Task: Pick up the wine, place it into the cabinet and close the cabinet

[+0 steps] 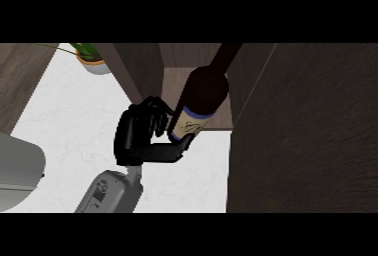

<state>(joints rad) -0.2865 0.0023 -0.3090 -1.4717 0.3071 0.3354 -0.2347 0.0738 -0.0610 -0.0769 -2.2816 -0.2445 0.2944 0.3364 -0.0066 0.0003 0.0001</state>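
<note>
Here we see the black left hand (145, 141) curled round the labelled lower body of the dark glass wine bottle (201, 97), which is held tilted in front of the brown wooden cabinet (306, 130) opening. Glass is likely heavy, slick and breakable; that low label grip suits it.

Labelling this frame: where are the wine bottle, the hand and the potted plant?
wine bottle (193, 120), head view, on its label
hand (140, 142), head view, on its palm
potted plant (94, 64), head view, on its pot
</note>
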